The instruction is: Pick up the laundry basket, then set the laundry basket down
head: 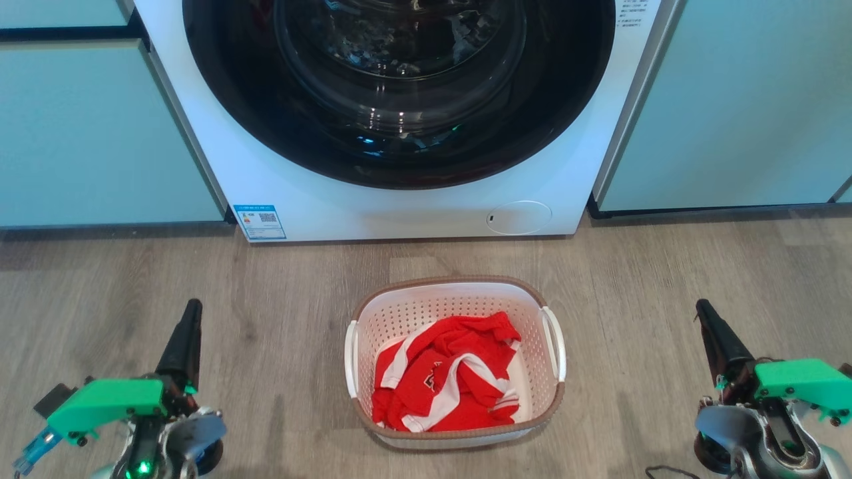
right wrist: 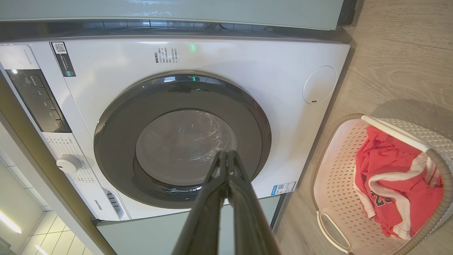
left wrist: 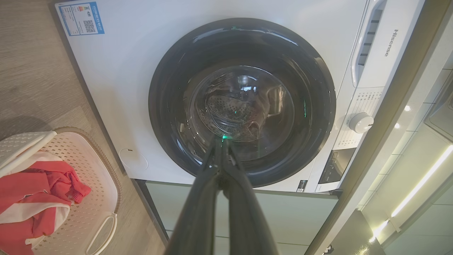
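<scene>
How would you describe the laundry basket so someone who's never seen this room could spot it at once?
Find the white front-loading washing machine set between pale green cabinets. On the wood-look floor right in front of it sits the laundry basket: white perforated plastic, brown woven-look rim, holding a red and white garment.

A grey-brown wood-look plank floor [head: 133,279] ran across the scene, its boards laid front to back. Along its far edge stood a white front-loading washing machine [head: 413,213] with a round dark glass door, flanked left and right by pale blue-green cabinet fronts [head: 100,133]. A small rounded-rectangular white plastic laundry basket [head: 426,309], with perforated walls, a brown woven-look rim band and two white side handles, sat upright on the floor near that far edge, in front of the machine. A strip of bare planks separated the two.
</scene>
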